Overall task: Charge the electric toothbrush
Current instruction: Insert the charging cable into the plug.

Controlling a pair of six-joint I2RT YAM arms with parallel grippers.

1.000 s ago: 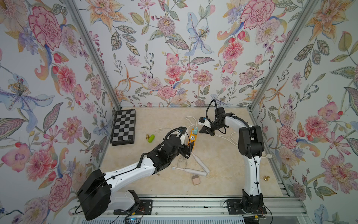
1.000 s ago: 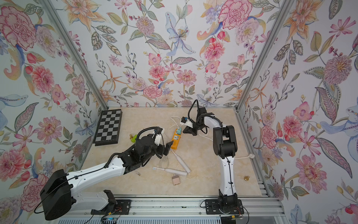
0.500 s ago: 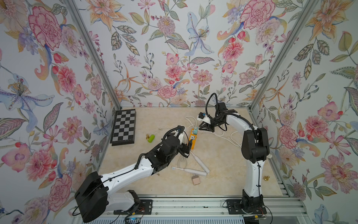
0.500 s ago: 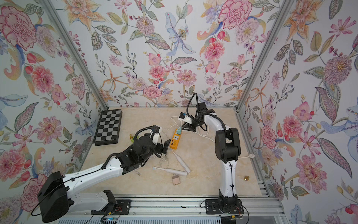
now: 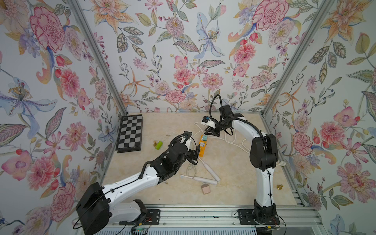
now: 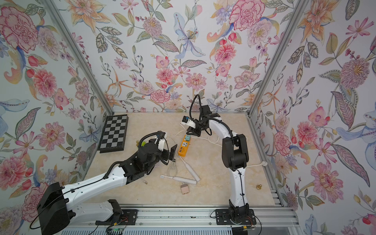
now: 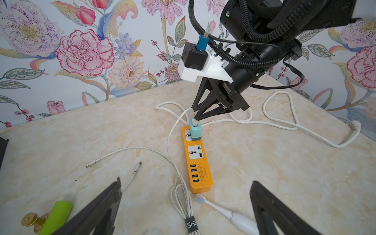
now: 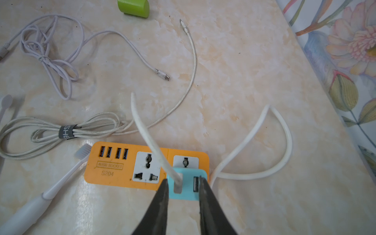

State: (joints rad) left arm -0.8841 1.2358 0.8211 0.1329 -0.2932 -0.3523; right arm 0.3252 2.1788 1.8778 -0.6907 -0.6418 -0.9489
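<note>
Electric toothbrush (image 5: 209, 170) lies loose on worktop (image 5: 234, 183), head just beside orange power strip (image 5: 201, 147). Left end effector (image 7: 186, 182) hovers there, jaws wide apart. Farther back, right end effector (image 8: 183, 180) has just parted slightly, freeing USB plug (image 8: 177, 184) seated in teal adapter (image 8: 187, 195). Charging side looks ready. Open room rightward; wall (image 5: 183, 81) close behind.

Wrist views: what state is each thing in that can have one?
Orange power strip, one socket and four USB ports empty.
Teal adapter, plugged into the strip's end socket, white cable in one USB port.
Toothbrush by the strip, lying flat, unheld.
Left gripper, wide open, empty.
Right gripper, slightly open over the adapter.
</note>
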